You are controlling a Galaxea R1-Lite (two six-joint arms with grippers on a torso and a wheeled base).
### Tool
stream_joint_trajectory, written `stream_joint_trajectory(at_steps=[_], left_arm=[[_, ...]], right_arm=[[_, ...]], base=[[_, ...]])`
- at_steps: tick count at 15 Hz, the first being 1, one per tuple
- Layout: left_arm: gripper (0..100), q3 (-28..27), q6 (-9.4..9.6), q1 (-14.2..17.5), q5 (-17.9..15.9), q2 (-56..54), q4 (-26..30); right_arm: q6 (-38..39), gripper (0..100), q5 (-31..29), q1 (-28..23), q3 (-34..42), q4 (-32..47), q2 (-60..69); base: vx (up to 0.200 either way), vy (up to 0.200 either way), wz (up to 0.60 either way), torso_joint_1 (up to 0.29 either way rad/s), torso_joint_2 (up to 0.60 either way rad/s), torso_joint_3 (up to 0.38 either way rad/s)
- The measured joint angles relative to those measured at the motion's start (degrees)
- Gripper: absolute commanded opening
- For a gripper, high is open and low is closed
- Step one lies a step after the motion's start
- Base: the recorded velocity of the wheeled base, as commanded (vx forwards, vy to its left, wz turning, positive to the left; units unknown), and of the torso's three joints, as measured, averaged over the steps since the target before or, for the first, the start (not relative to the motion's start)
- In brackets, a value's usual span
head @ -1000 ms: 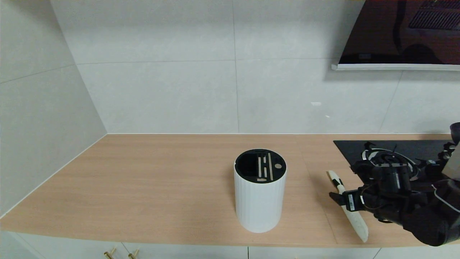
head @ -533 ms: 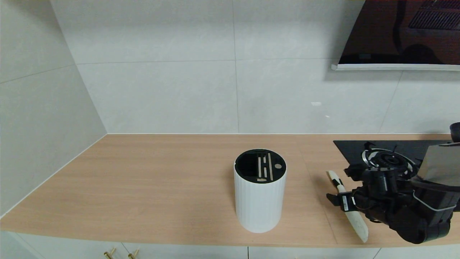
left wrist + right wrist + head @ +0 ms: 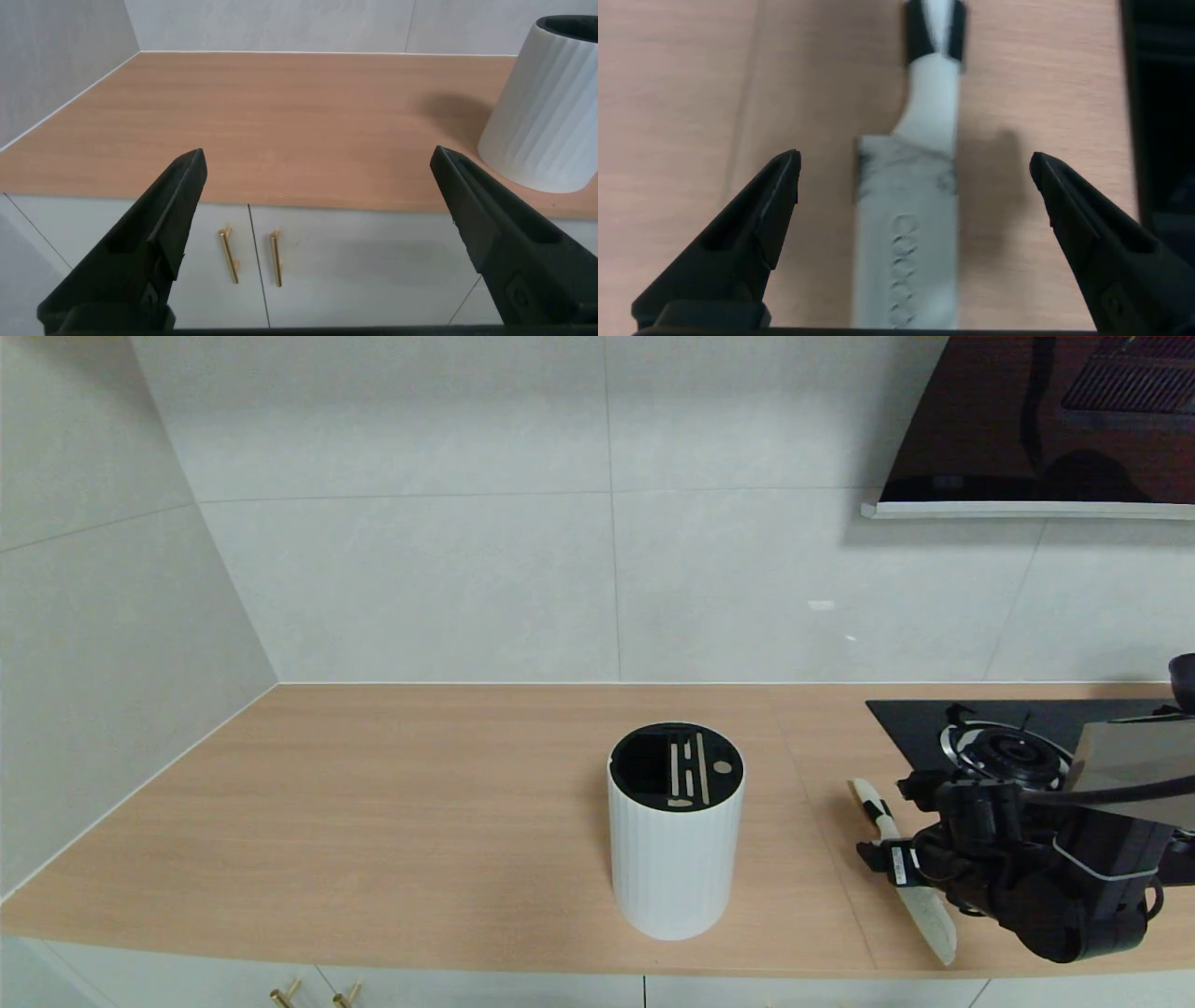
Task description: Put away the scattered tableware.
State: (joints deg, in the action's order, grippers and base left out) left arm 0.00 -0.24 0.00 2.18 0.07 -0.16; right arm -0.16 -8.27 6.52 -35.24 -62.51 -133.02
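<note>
R gripper (image 3: 913, 177), wide open & empty, hangs directly over the white knife (image 3: 910, 243) on the surface (image 3: 420, 803) right of the slotted holder (image 3: 674, 840), knife's long axis near-to-far betw. its fingers; L gripper (image 3: 318, 159), also open, sits well off left.

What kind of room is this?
Probably a kitchen: a gas burner set in the wooden countertop, a range hood above it, and a knife lying near a white holder.

Light wood table (image 3: 420, 803) in a corner, large pale grey wall tiles (image 3: 420, 569) behind and to the left. Black gas hob (image 3: 920, 723) at right, dark glass hood (image 3: 1055, 420) above. White cabinet doors (image 3: 374, 280) below, brass handles (image 3: 229, 255).
</note>
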Motion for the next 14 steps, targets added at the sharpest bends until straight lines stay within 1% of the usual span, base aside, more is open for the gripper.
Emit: stream_joint_trajectory(at_steps=[10, 11, 14], left_arm=[[100, 0.0, 0.0, 0.0, 0.0, 0.02, 0.0], [100, 0.0, 0.0, 0.0, -0.02, 0.0, 0.0], [100, 0.0, 0.0, 0.0, 0.0, 0.0, 0.0]], right_arm=[[0.16, 100, -0.24, -0.35, -0.72, -0.16, -1.6], [0.16, 0, -0.24, -0.3, -0.65, -0.16, -1.66], [0.16, 0, -0.29, -0.3, -0.56, -0.17, -1.77]], base=[[0.0, 0.0, 0.0, 0.0, 0.0, 0.0], [0.0, 0.0, 0.0, 0.0, 0.0, 0.0], [0.0, 0.0, 0.0, 0.0, 0.0, 0.0]])
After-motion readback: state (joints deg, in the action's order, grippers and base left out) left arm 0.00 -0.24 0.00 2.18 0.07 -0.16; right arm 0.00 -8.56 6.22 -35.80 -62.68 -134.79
